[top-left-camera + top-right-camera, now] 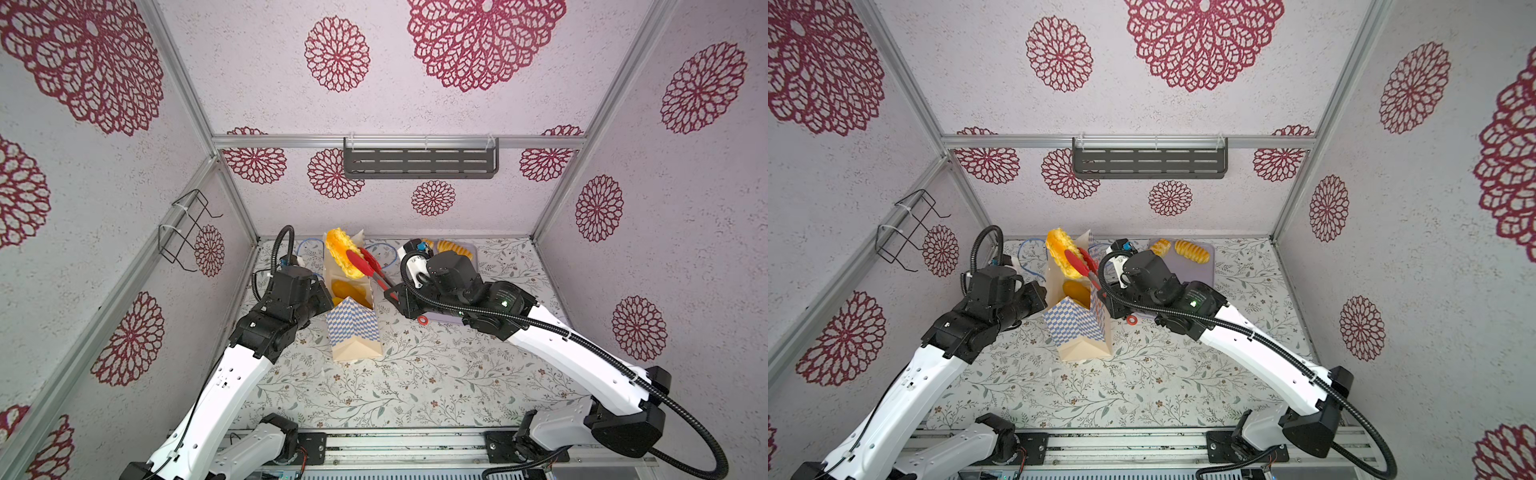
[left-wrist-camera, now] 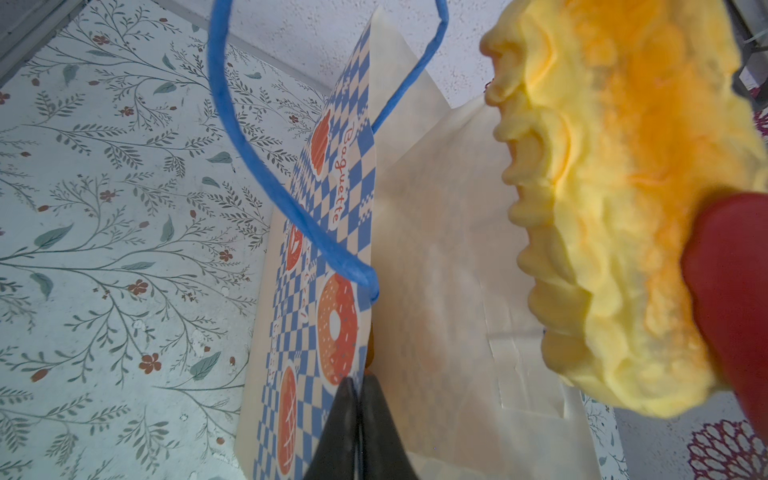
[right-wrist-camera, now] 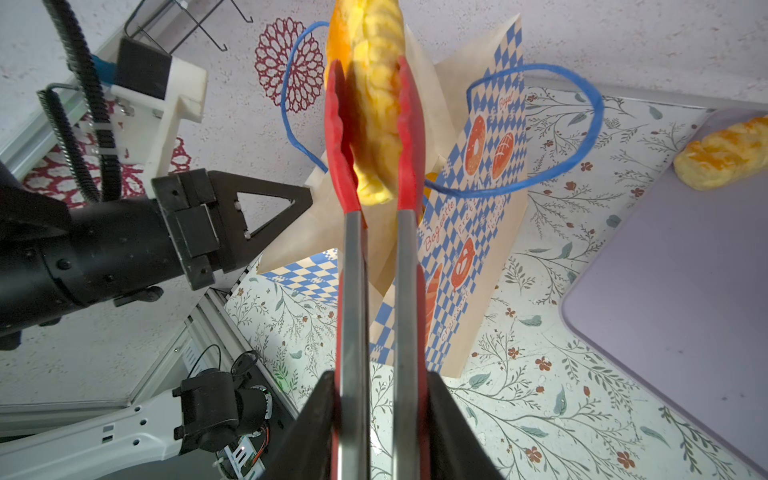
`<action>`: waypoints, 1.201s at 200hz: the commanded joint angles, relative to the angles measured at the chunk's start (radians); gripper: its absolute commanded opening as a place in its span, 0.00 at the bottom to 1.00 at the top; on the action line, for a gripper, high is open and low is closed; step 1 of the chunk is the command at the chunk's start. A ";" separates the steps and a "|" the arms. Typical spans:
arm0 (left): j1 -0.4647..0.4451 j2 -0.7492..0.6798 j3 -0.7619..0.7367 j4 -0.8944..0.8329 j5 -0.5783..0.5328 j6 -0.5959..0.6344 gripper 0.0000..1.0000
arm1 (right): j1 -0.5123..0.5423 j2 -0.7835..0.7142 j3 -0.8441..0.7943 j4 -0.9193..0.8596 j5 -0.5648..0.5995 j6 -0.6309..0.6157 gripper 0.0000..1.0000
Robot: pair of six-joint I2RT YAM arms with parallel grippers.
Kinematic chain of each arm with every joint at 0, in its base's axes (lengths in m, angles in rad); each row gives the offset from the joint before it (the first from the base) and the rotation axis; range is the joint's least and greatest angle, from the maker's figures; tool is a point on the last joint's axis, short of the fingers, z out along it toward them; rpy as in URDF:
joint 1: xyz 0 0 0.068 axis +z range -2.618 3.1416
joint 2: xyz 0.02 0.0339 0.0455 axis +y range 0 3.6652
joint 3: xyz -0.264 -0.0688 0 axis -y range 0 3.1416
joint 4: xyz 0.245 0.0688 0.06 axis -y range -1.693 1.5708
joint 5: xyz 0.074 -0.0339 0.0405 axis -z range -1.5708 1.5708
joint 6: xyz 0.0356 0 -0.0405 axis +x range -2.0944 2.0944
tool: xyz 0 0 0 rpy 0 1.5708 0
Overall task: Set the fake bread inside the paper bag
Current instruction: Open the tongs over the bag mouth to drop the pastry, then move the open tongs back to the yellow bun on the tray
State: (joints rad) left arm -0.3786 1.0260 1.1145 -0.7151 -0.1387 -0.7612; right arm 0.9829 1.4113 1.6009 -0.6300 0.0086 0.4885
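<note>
right end effector's (image 3: 380, 388) tongs (image 3: 353, 291) pinch bread (image 3: 374, 104) above bag (image 3: 478, 249).

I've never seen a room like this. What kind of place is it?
Probably a robot practice booth: two robot arms on a rail, papered walls in a metal frame, and fake bread held at a paper bag.

Left arm (image 1: 232, 382) and right arm (image 1: 582, 357) lean in to the frame's middle. Left fingers (image 2: 345, 419) pinch the paper bag (image 2: 436, 291); right fingers (image 3: 311, 419) squeeze red tongs (image 3: 353, 291).
</note>
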 commanded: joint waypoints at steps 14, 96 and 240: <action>0.004 -0.021 -0.008 0.036 0.004 -0.013 0.08 | 0.017 0.000 0.046 0.008 0.057 -0.034 0.38; 0.006 -0.024 -0.010 0.036 0.005 -0.013 0.09 | 0.019 -0.004 0.047 0.026 0.052 -0.042 0.51; 0.004 -0.018 0.011 0.027 0.003 0.000 0.10 | -0.263 -0.140 0.054 0.064 0.045 -0.109 0.47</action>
State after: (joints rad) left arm -0.3786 1.0191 1.1126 -0.7151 -0.1390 -0.7605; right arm 0.8097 1.3426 1.6653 -0.6224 0.0902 0.3969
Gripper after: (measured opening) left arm 0.094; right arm 0.472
